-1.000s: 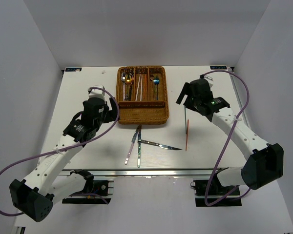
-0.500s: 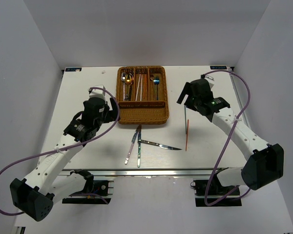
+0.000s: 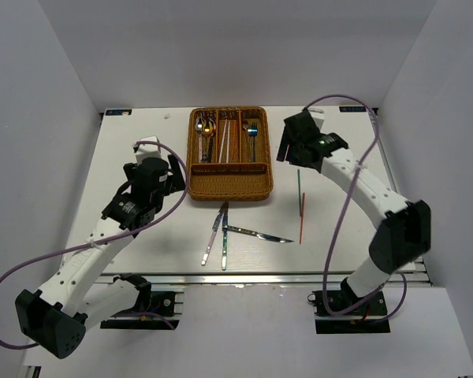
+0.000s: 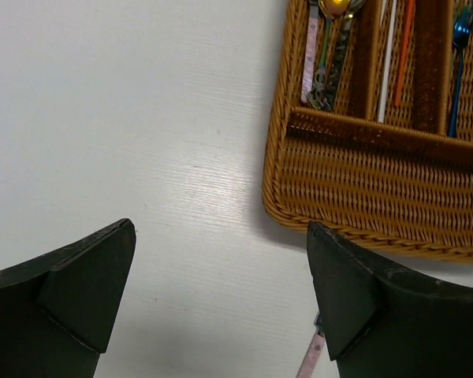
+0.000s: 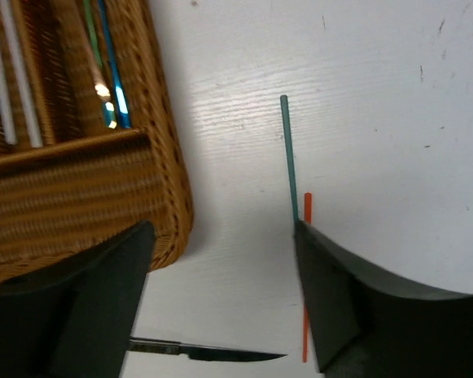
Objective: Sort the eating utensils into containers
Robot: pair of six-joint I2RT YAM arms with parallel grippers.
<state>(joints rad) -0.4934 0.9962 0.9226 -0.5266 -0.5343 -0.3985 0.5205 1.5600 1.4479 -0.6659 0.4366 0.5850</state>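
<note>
While the green chopstick [image 5: 289, 157] lies flat on the table [image 5: 394, 94], just beside the red chopstick [image 5: 307, 206] and near the wicker tray [image 5: 169, 181], the step in hand looks like picking up one of these sticks. In the wrist view it runs up to the tip of the finger farther from the tray, off-centre in the gap. The right gripper [image 5: 221, 236] hovers above, jaws wide and empty. Next, I judge, it must shift away from the tray, drop, and pinch the thin stick. The left gripper [image 4: 219, 236] hangs wide open and empty left of the tray. Three knives [image 3: 256, 234] lie nearer the arms.
</note>
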